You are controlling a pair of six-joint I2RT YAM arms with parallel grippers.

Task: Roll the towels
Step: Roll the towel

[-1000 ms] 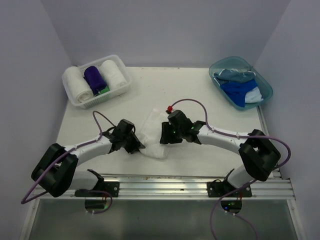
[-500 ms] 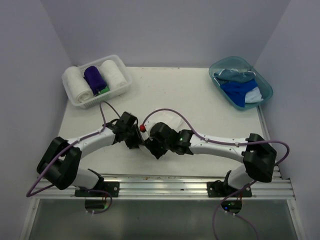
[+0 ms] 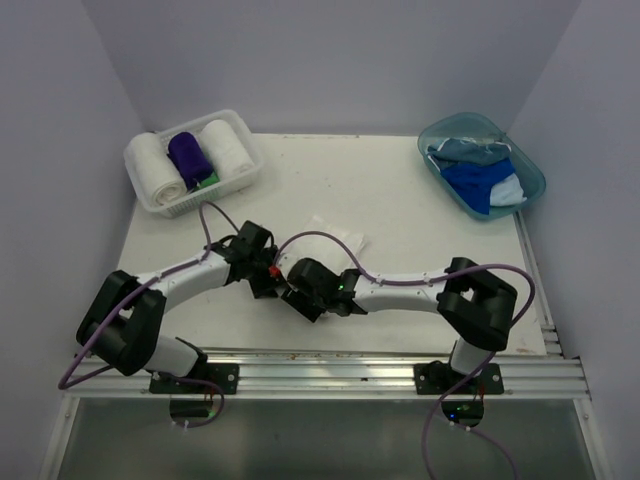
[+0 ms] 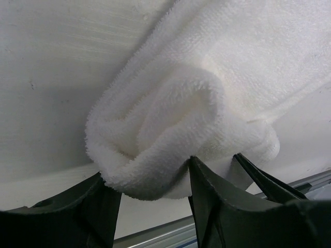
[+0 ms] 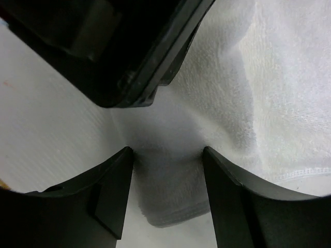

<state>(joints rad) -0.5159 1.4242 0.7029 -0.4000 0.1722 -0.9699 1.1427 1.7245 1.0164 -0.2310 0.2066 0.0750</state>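
Gripping the white towel (image 4: 170, 129) roll's edge, both end effectors meet.

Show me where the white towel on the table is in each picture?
Top view: the white towel lies mid-table, just beyond where the two arms meet.
Left wrist view: its rolled end fills the middle, between the left hand fingers.
Right wrist view: it spreads across the right side, one end between the right hand fingers.
Shared landmark: the left hand, the dark block at upper left in the right wrist view.

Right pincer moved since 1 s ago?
Yes. The right pincer has swung left, toward the white basket side, and meets the left pincer at the white towel.
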